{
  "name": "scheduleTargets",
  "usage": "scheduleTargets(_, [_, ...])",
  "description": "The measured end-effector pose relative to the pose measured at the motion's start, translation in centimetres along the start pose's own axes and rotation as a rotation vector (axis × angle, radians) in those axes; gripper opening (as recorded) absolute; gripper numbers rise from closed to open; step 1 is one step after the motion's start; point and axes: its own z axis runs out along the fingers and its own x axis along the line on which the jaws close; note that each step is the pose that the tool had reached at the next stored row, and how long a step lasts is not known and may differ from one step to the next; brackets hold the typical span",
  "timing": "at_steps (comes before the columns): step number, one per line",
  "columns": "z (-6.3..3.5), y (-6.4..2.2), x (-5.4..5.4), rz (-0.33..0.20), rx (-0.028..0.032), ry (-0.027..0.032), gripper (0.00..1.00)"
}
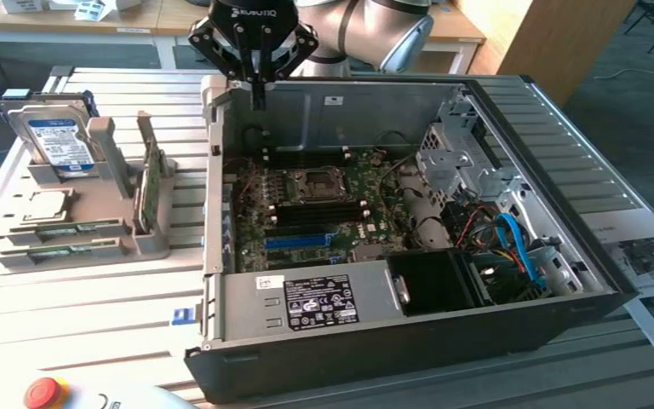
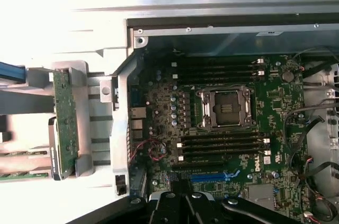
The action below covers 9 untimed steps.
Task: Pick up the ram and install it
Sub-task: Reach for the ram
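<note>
Claw [image 1: 259, 100] clenched, empty, above case [image 1: 418, 345] interior; ram [image 1: 64, 228] in rack [image 1: 146, 244], untouched; I judge pickup, install both undone.

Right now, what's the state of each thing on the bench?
case: side open.
gripper: shut, holding nothing, above the case's open interior.
ram sticks: in the rack, not picked up.
memory slots: empty.
processor socket: empty.
hard drive: upright in the rack.
</note>
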Motion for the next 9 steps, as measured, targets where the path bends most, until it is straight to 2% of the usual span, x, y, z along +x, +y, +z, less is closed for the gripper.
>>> scheduleTargets(9, [-0.03, 0.30, 1.7, 0.000, 0.0001, 0.0001, 0.10])
